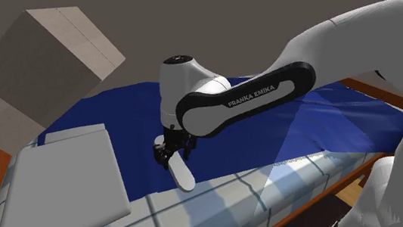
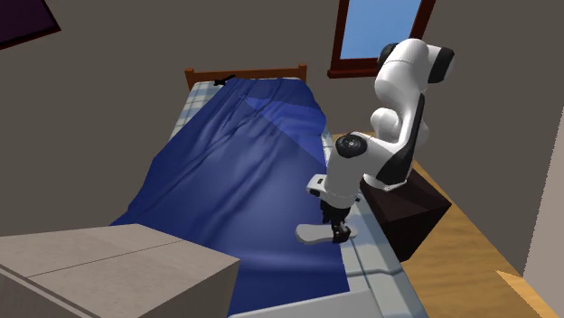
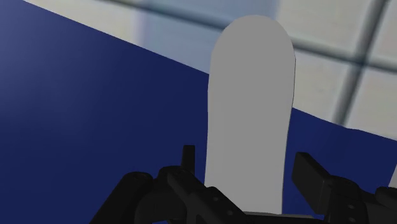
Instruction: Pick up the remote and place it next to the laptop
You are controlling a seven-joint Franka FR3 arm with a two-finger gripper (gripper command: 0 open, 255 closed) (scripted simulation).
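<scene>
The black fingers (image 3: 310, 173) stand apart, one on each side of the near end of the remote (image 3: 251, 108). A thin strip of blue shows between each finger and the remote's edge, so they are not clasping it. The remote is a plain pale grey oblong with rounded ends. It lies on a dark blue blanket (image 3: 83, 114), and its far end reaches past the blanket's border over a pale checked sheet (image 3: 343, 70). The wrist view shows this most plainly.

In the shoulder view the white arm (image 1: 247, 94) bends down over the near side of the bed (image 1: 377, 92), with the fingers pointing down at the remote. At that view's lower left, well apart from the remote, a pale flat slab (image 1: 72, 184) rests on the bed; I cannot tell what it is. Beyond it stands a beige box-shaped piece of furniture (image 1: 47, 48), closed on every face I can see.

The second exterior view adds a wooden headboard (image 2: 244, 72) at the bed's far end, a window (image 2: 380, 32) behind the arm, the dark stand (image 2: 411, 212) beside the bed, and a wooden floor (image 2: 470, 262).
</scene>
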